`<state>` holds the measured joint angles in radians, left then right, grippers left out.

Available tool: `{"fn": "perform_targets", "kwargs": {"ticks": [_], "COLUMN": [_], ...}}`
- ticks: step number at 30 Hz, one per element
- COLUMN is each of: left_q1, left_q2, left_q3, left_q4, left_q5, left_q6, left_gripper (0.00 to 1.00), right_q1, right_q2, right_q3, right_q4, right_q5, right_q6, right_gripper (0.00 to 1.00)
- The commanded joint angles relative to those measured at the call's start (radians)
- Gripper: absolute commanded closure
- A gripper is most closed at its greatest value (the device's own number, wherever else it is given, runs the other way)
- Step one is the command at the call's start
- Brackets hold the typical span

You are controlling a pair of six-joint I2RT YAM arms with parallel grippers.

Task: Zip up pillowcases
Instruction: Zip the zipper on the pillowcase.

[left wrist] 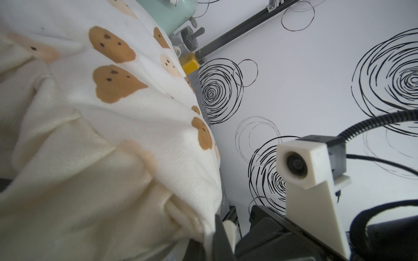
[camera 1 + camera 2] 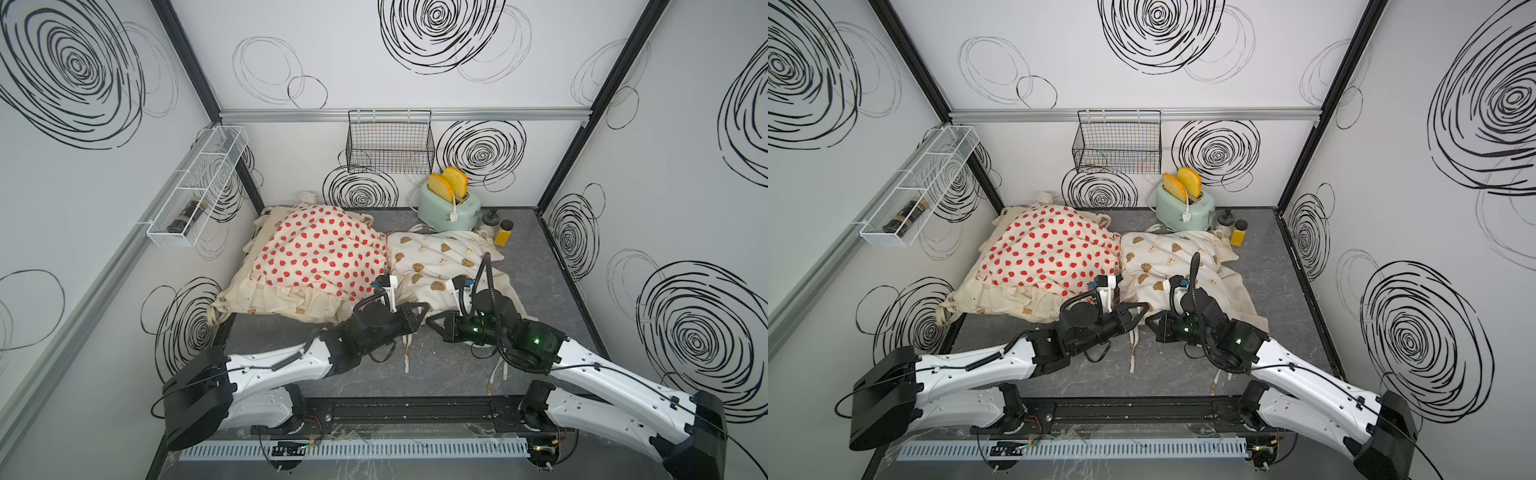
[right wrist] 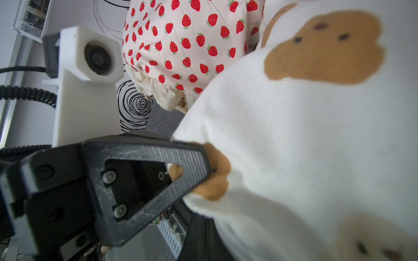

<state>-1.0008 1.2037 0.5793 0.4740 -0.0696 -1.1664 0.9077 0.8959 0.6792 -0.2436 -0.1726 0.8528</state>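
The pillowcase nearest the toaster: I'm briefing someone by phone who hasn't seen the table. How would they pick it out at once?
Find the mint-green toaster against the back wall, with two toast slices sticking up. The pillowcase lies on the table right in front of it. Unlike the strawberry pillowcase touching its side, it is white with scattered brown bear heads.

The worktop [image 2: 552,291] is dark grey with pale marbling. In its far left corner lies a strawberry-print pillowcase [image 2: 286,301], its frilled edge facing the near edge. Beside it, toward the middle, lies the bear-head pillowcase [image 2: 440,257]. Against the far edge stands a mint-green toaster [image 2: 451,210], with a small jar [image 2: 490,220] and a yellow bottle [image 2: 503,233] just beside it. Cream ties [image 2: 406,353] trail toward the near edge.
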Motion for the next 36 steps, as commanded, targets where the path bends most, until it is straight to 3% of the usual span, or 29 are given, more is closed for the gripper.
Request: {"fn": "perform_targets", "kwargs": {"ticks": [1, 22, 36], "left_q1": [0.002, 0.092, 0.311], "left_q2": [-0.022, -0.176, -0.263], "left_q3": [-0.017, -0.097, -0.109], "left_q4": [0.051, -0.024, -0.153], "left_q5": [-0.027, -0.033, 0.038], "left_q6": [-0.016, -0.010, 0.078], "left_gripper": [1.00, 1.00, 1.00], "right_q1": [-0.009, -0.021, -0.148], "right_q2": [-0.002, -0.008, -0.105], "right_q3": [0.042, 0.055, 0.012], "right_q4": [-0.100, -0.390, -0.527], "right_q5": [0.050, 0.138, 0.140], "right_q6": [0.008, -0.003, -0.036], "right_gripper": [1.00, 1.00, 1.00]}}
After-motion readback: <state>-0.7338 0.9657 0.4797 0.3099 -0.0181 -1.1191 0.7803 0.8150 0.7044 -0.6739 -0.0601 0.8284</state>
